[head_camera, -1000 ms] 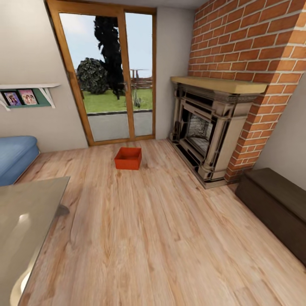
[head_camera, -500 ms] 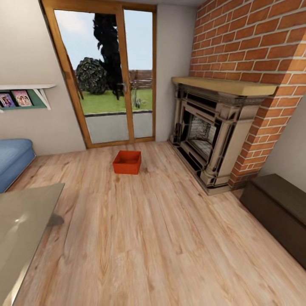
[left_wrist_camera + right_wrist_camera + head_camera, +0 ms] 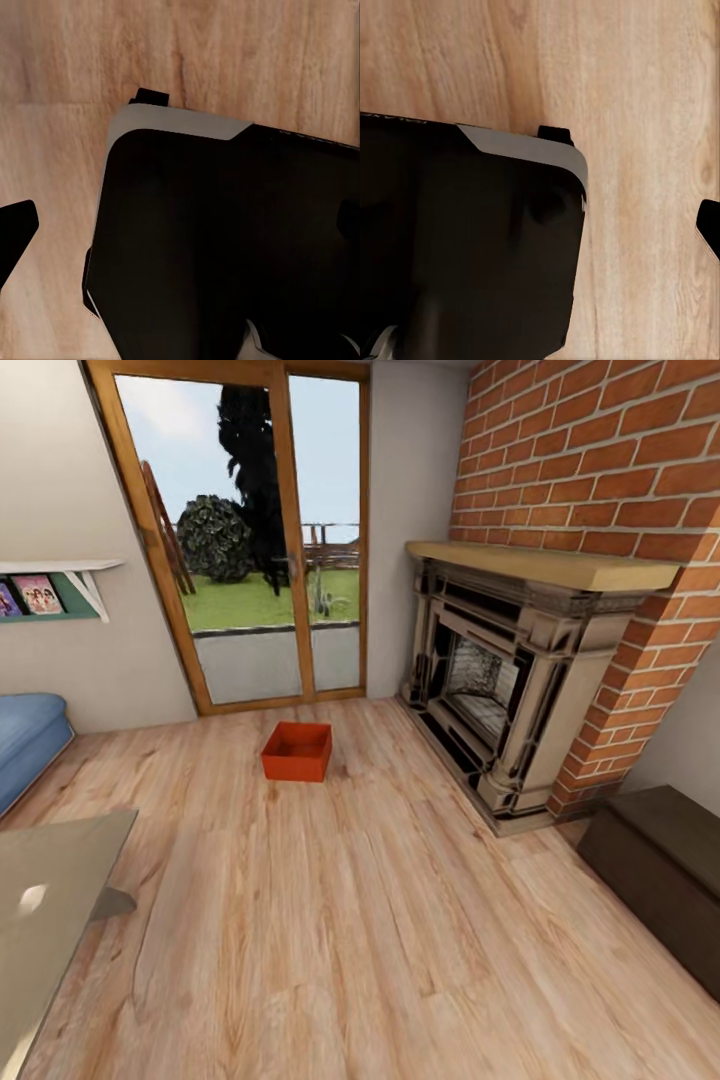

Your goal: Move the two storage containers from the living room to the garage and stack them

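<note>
Living room, head view: one red-orange storage container (image 3: 297, 751) sits on the wood-plank floor (image 3: 360, 920) before the glass doors (image 3: 250, 540), left of the fireplace (image 3: 500, 680). Its interior appears empty. A sofa (image 3: 25, 740) and glass-topped surface (image 3: 50, 900) are cut off at the left edge. Each wrist view shows a dark robot body over planks; whether either gripper is wide or narrow cannot be told.

A light wood-plank floor (image 3: 380, 920) runs to wood-framed glass doors (image 3: 260, 540). A red brick chimney (image 3: 600, 470) holds an ornate fireplace (image 3: 490, 680). A blue sofa (image 3: 25, 740) stands at left.
</note>
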Robot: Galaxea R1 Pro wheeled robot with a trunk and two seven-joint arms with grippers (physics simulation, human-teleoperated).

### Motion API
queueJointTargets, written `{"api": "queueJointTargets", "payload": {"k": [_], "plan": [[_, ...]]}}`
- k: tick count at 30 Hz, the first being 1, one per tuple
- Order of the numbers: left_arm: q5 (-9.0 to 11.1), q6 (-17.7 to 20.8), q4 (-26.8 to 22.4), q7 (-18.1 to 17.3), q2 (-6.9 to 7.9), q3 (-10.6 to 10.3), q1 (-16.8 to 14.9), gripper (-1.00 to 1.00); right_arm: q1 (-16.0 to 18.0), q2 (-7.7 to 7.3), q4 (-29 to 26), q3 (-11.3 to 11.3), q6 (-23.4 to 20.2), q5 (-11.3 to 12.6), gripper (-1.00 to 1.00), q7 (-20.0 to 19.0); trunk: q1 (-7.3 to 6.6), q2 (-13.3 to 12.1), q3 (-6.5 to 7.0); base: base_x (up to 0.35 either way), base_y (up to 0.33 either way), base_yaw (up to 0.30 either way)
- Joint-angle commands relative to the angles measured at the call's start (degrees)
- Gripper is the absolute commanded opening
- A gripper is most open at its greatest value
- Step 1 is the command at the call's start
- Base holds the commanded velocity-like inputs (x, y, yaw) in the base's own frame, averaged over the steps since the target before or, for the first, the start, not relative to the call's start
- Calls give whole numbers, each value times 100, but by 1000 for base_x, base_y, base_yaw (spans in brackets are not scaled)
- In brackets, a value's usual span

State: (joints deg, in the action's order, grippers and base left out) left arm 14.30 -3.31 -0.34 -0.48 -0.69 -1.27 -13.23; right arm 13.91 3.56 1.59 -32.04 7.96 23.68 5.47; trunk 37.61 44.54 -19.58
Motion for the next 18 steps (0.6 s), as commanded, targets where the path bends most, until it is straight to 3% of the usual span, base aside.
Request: {"api": "queueJointTargets", "payload": {"k": [1,18], "plan": [[41,-20,7,-5,-1,-15,-4,100,6,5,17,-48,30,49,100,7,4,4,-6,323,0,79],[42,-20,7,-5,-1,-18,-4,100,6,5,17,-48,30,49,100,7,4,4,-6,323,0,250]]}}
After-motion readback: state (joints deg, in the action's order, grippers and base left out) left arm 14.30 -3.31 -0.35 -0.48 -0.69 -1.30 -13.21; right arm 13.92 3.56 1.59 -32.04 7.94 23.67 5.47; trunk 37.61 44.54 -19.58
